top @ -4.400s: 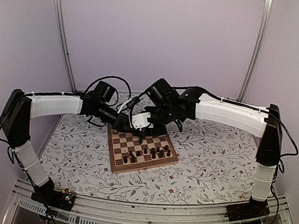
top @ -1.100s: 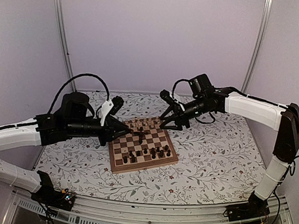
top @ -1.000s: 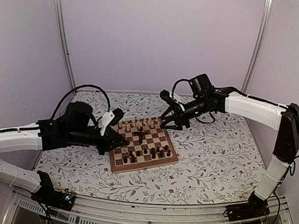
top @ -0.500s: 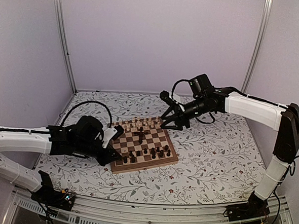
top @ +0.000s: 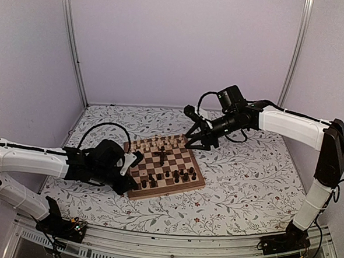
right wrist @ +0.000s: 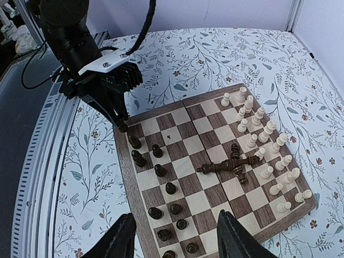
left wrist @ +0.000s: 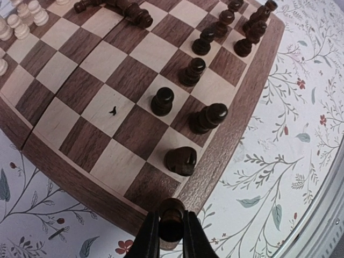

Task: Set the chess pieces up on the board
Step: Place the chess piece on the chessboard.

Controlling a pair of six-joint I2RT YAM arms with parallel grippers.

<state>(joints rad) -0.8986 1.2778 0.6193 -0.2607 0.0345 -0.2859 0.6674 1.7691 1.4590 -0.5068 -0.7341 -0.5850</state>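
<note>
- The left gripper [left wrist: 172, 232] has its jaws nearly closed on a single dark chess piece [left wrist: 172, 214], pinching its rounded top between the two fingers.
- The held piece sits over the rim at the near-left corner of the chessboard [left wrist: 244, 121]. I cannot tell whether its base touches the wood.
- From above, the left arm lies low across the floral tabletop [top: 244, 186], and its gripper [top: 127, 186] is at that same corner of the chessboard [top: 165, 193].
- The right gripper [right wrist: 180, 242] hangs above the far-right corner of the chessboard [right wrist: 127, 180]. Its jaws are about half open and hold nothing.
- In the overhead view the right gripper [top: 197, 143] points down and to the left, towards the far edge of the board.
- A group of upright dark pieces [right wrist: 156, 161] stands along the near side of the board, spread over the two nearest rows.
- The pale pieces [right wrist: 263, 142] stand in two rows along the far side.
- A few dark pieces [right wrist: 231, 164] lie toppled and crossed over one another near the middle of the board.
- In the left wrist view, three standing dark pieces [left wrist: 185, 131] are just beyond the held one, on the squares nearest the corner.
</note>
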